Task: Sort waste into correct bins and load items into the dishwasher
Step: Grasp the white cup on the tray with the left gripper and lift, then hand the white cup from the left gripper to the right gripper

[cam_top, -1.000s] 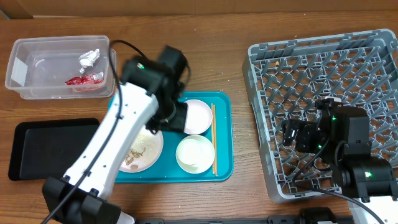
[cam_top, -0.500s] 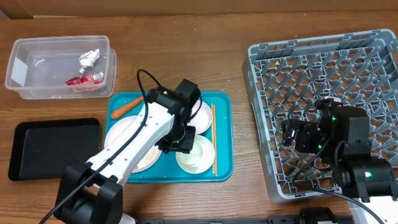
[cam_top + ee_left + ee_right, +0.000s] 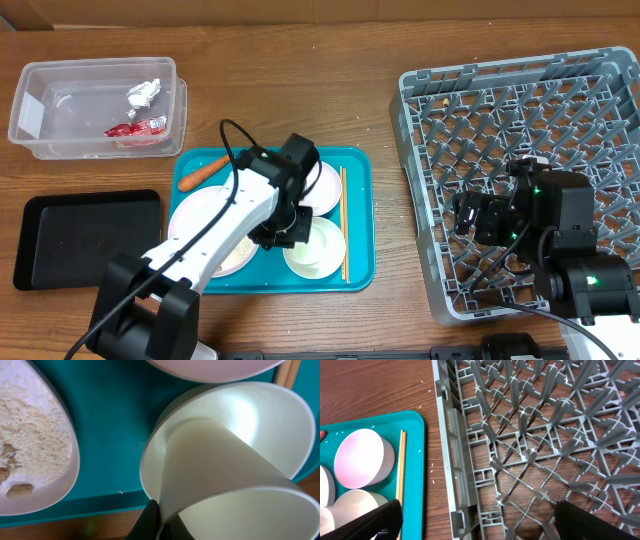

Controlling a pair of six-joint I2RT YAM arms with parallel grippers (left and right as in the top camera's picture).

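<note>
Step in hand, as judged: loading the first crockery. The left gripper [image 3: 283, 228] is clamped on the rim of the white cup inside the front bowl [image 3: 315, 247], which sits on the teal tray [image 3: 358, 215] just beside the chopsticks [image 3: 343, 220]. The right gripper [image 3: 468, 217] hangs wide apart and empty over the rack [image 3: 500, 120]. The next move calls for a straight lift clear of the second bowl [image 3: 320, 185], then a carry across to the rack's pegs without slipping at the rim.
</note>
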